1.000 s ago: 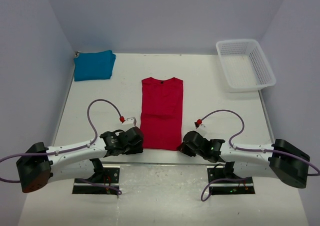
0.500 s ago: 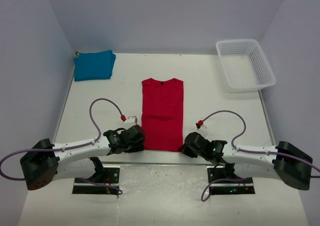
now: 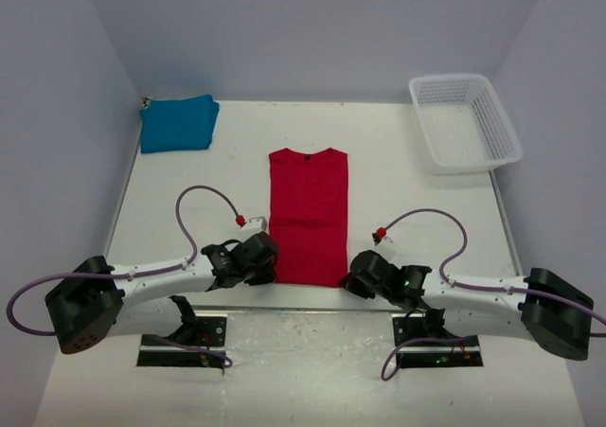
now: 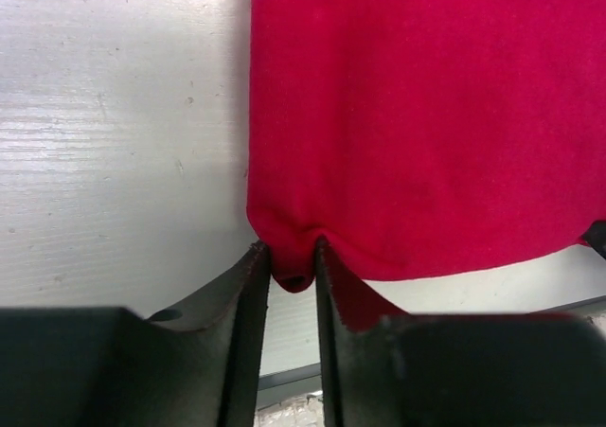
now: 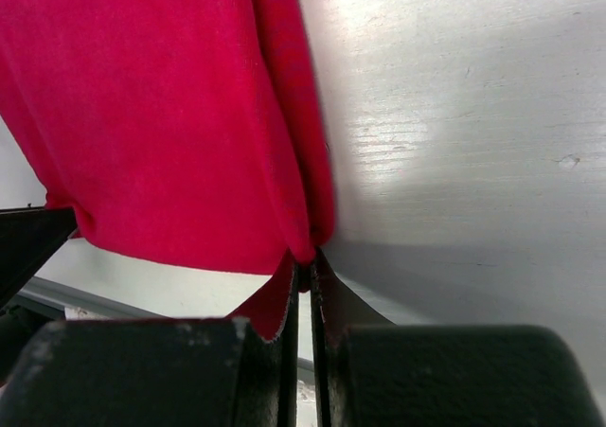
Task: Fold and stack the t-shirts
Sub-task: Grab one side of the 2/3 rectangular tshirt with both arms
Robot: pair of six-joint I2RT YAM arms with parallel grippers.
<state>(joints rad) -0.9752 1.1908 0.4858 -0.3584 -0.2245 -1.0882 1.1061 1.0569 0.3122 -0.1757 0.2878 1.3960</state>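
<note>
A white table sits enclosed by plain pale lavender walls on three sides.

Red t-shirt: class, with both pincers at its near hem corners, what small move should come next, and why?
Probably lift both corners slightly, together. The right pincer is shut on the right hem corner of the red t-shirt, the left pincer pinches the left corner, and the shirt lies flat.

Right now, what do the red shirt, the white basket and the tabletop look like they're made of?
Red t-shirt: soft matte knit cloth, probably cotton; it puckers where pinched.
White basket: likely moulded plastic, with open mesh walls.
Table: seems painted white wood; faint grain lines and a dull sheen.
</note>
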